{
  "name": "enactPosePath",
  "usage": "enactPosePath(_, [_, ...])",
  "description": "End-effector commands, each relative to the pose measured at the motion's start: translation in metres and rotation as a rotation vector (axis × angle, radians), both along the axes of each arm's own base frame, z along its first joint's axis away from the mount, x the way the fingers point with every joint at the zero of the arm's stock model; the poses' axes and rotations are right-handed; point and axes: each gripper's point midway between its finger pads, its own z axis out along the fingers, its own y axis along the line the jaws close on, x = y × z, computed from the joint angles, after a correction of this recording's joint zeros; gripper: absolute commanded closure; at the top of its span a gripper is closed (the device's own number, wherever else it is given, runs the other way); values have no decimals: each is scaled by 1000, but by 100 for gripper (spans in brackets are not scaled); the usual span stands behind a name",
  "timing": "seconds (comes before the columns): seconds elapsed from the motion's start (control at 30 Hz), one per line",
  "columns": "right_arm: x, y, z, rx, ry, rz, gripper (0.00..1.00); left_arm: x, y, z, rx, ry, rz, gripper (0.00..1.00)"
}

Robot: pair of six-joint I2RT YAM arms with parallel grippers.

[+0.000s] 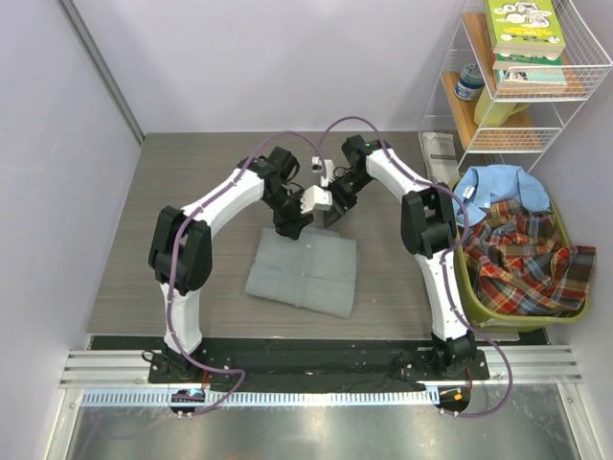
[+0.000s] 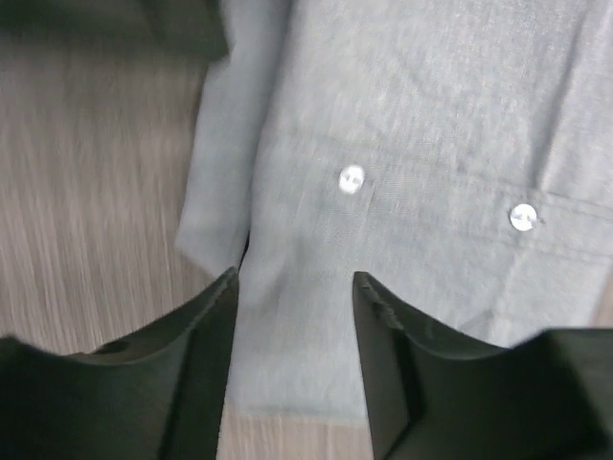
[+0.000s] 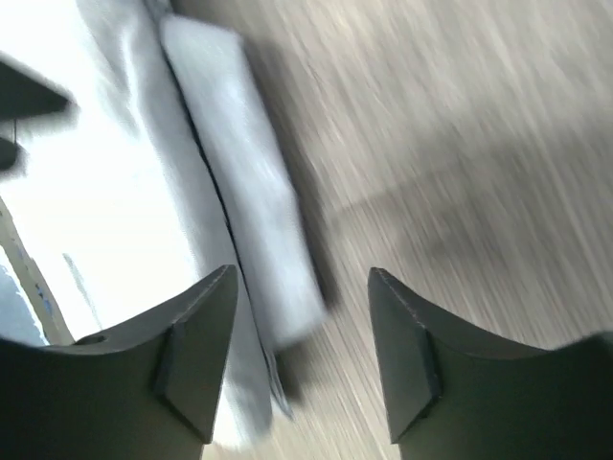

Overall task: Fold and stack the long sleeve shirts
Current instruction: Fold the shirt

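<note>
While the left pincer (image 2: 294,278) and right pincer (image 3: 302,273) gape empty, the grey shirt (image 1: 303,270) lies folded.

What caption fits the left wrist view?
Left gripper, jaws apart, over the folded grey shirt, two white buttons showing, wood-grain table alongside.

We see a left arm (image 1: 230,196) and a right arm (image 1: 439,283) in white shells with black joints, a purplish-grey cable (image 1: 171,321) trailing along each, and dark wedge-shaped fingers (image 2: 192,383) on the left gripper (image 2: 294,276) and right gripper (image 3: 302,272).
</note>
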Motion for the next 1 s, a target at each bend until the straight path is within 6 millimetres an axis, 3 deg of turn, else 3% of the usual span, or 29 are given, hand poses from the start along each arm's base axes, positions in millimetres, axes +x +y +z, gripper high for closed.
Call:
enactPosePath(0.0, [1,-30,55,-14,-87,-7,34,5,26,37,-81,114,130,42])
enactPosePath(0.07, [-10,-35,50,-26,-67,2,33,11,39,35,-81,173,222,31])
enactPosePath(0.17, [-17,-37,45,-34,-49,-10,33,26,55,28,-109,218,336,27])
enactPosePath(0.33, [-30,-39,35,-47,8,-12,33,36,73,8,-96,301,426,28])
enactPosePath(0.53, [-46,-40,37,-30,55,-16,32,42,71,-12,-113,364,473,29])
enactPosePath(0.8, [-65,-40,36,-33,95,13,39,31,64,-21,-140,450,468,42])
enactPosePath(0.83, [-67,-41,36,-32,98,19,46,29,64,-20,-142,453,468,46])
enactPosePath(0.97, [-70,-42,33,-35,110,30,60,22,64,-17,-146,478,451,51])
